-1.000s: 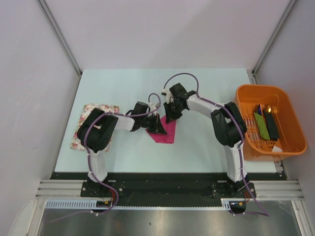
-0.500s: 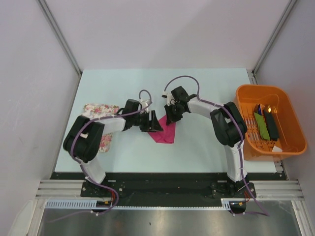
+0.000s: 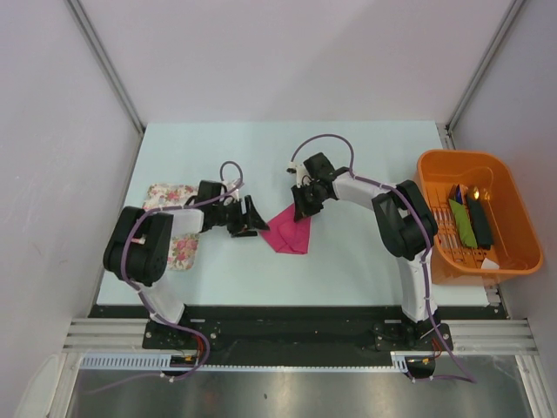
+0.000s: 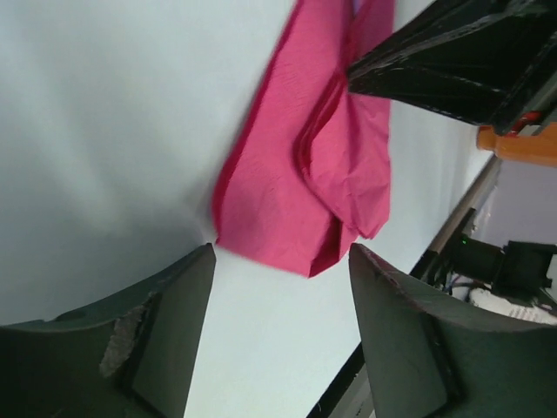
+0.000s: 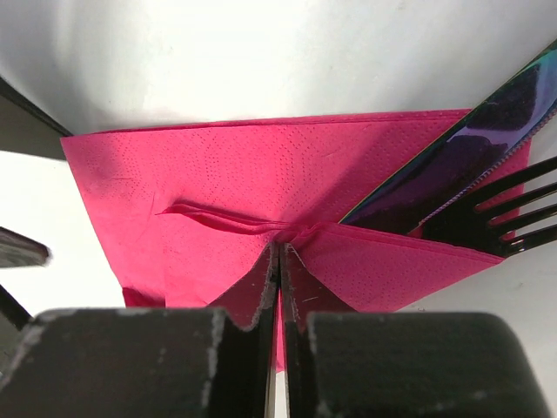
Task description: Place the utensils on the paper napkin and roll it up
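The paper napkin (image 3: 290, 233) lies partly folded near the middle of the table (image 3: 365, 157), between the two claws. The right gripper (image 3: 300, 212) is down on its far edge. In the right wrist view its fingers (image 5: 252, 300) are pressed together on a raised fold of the napkin (image 5: 218, 183), where the creases run into the fingertips. The utensils show just to the right of that pinch. A purple knife (image 5: 452, 165) and the black tines of a fork (image 5: 500, 209) stick out from under the folded flap. The left gripper (image 3: 246, 218) sits just beside the napkin's left corner with its jaws spread apart and nothing in them. In the left wrist view the napkin (image 4: 296, 200) lies just ahead of the open fingers (image 4: 165, 305), apart from them. A floral mat (image 3: 170, 196) lies under the left arm, and an orange tub (image 3: 513, 200) stands at the table's right edge.
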